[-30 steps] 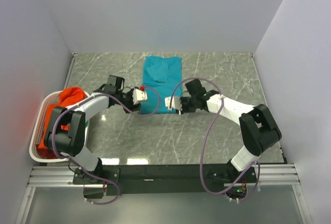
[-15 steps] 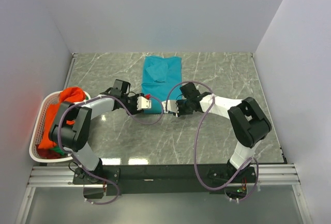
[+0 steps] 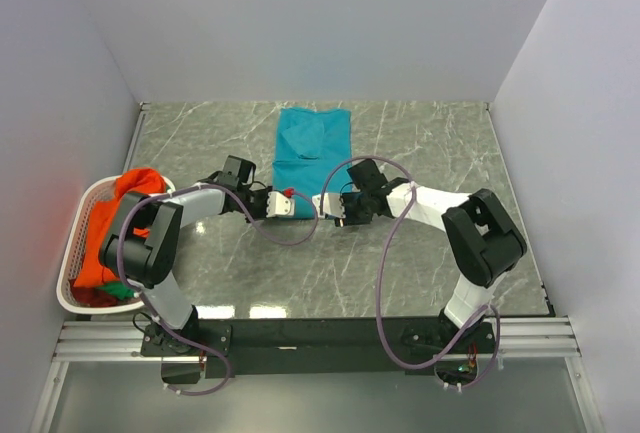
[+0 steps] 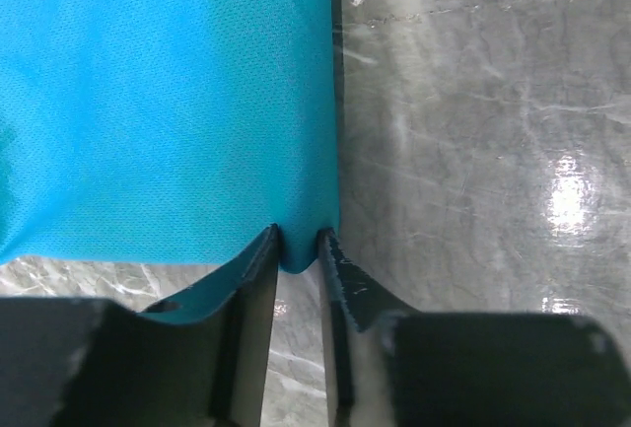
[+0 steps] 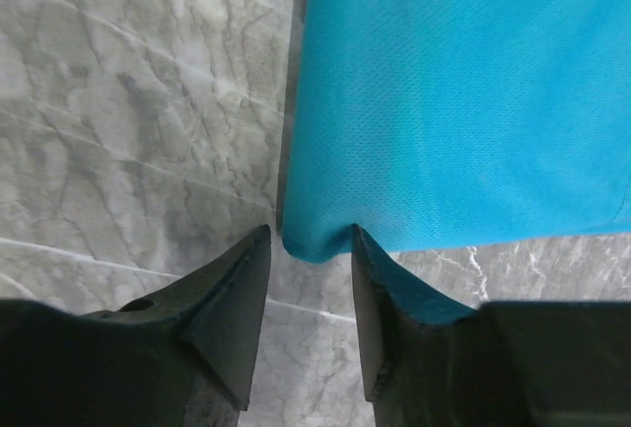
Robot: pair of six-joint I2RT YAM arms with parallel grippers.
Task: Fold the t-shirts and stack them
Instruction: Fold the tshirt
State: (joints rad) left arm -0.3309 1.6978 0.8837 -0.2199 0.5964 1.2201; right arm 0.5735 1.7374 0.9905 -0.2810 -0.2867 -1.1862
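The teal t-shirt (image 3: 312, 148) lies folded into a long strip at the middle back of the table. My left gripper (image 3: 291, 202) is at its near left corner. In the left wrist view the gripper (image 4: 299, 249) is shut on the teal t-shirt's corner (image 4: 301, 249). My right gripper (image 3: 326, 203) is at the near right corner. In the right wrist view the gripper (image 5: 310, 240) is open, with the teal corner (image 5: 320, 240) between the jaws and a gap on its left side. The orange t-shirt (image 3: 128, 191) and a bit of the green one (image 3: 120, 291) are in the basket.
A white plastic laundry basket (image 3: 72, 298) stands at the table's left edge, beside the left arm's base. Grey marble tabletop (image 3: 430, 143) lies around the shirt. White walls close in the back and both sides.
Both grippers have moved down onto the teal shirt's near corners. The left gripper has closed on its corner. The shirt itself has not moved.
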